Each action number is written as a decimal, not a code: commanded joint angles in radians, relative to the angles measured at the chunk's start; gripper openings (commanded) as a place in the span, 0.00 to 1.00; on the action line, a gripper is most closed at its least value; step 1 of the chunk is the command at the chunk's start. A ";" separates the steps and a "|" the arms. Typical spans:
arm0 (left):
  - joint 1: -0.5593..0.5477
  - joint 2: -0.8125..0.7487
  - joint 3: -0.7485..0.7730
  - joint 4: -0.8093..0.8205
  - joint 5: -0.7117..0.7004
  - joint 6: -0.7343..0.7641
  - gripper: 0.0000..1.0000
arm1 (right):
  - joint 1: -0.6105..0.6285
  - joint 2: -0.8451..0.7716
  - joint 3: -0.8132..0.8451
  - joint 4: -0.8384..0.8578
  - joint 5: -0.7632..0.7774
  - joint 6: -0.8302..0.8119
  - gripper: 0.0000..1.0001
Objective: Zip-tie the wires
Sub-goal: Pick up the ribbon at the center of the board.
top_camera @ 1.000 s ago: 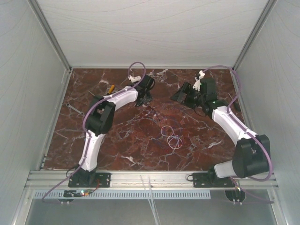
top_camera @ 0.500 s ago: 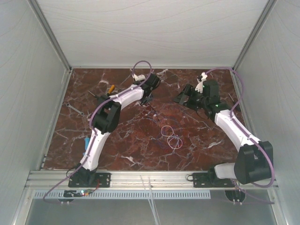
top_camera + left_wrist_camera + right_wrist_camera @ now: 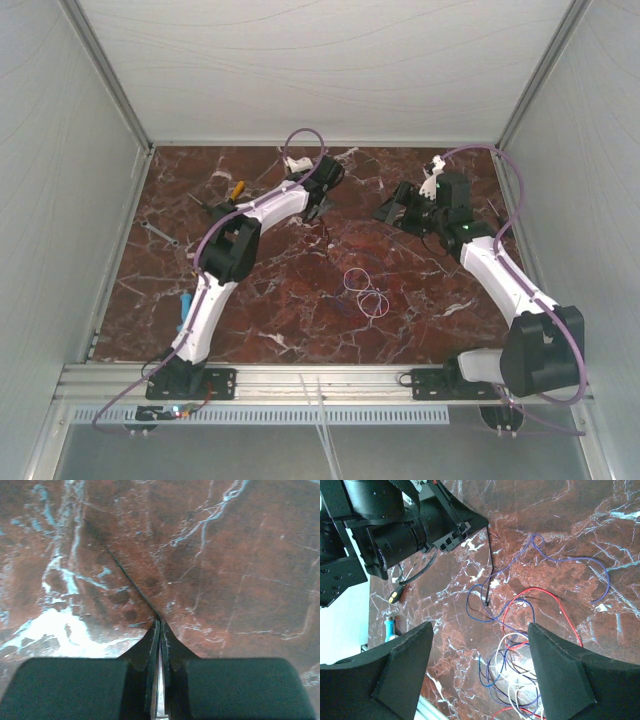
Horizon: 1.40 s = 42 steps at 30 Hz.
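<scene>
1. Since a second ago, your left gripper (image 3: 159, 626) has clenched shut on a thin black strip (image 3: 120, 565).
2. Your right gripper (image 3: 480, 627) hangs spread and empty near the wires (image 3: 515, 655), which lie loosely tangled.
3. That pinch looks shallow; a quick pull could slip the strip free.

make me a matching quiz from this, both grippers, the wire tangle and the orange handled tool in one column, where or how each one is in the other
Column 1
1. left black two-finger gripper
2. right black two-finger gripper
3. tangle of thin white, red and blue wires
4. orange-handled tool

Column 2
a. lies near the far edge of the red marble table, left of the left arm's wrist
b. jaws wide apart
c. shut on a thin black strip
d. loose loops on mid-table

Pairs: 1-c, 2-b, 3-d, 4-a
</scene>
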State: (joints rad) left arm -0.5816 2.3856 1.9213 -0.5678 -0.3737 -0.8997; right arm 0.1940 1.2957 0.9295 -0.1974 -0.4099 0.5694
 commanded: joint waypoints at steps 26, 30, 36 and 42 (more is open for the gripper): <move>0.028 -0.373 -0.282 0.873 0.229 0.418 0.00 | -0.005 -0.184 -0.071 0.120 0.035 0.000 0.72; 0.040 -0.440 -0.339 0.933 0.380 0.374 0.00 | -0.005 -0.227 -0.107 0.210 -0.040 -0.016 0.72; 0.028 -0.607 -0.510 1.056 0.593 0.449 0.00 | 0.011 -0.341 -0.204 0.416 -0.121 -0.009 0.72; -0.030 -0.798 -0.742 1.153 0.646 0.614 0.00 | 0.096 -0.395 -0.225 0.519 -0.106 -0.024 0.72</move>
State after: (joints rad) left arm -0.5659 1.7020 1.2694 0.4332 0.1932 -0.4267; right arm 0.2325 0.9321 0.6964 0.1814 -0.5053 0.5655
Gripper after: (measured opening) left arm 0.002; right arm 0.720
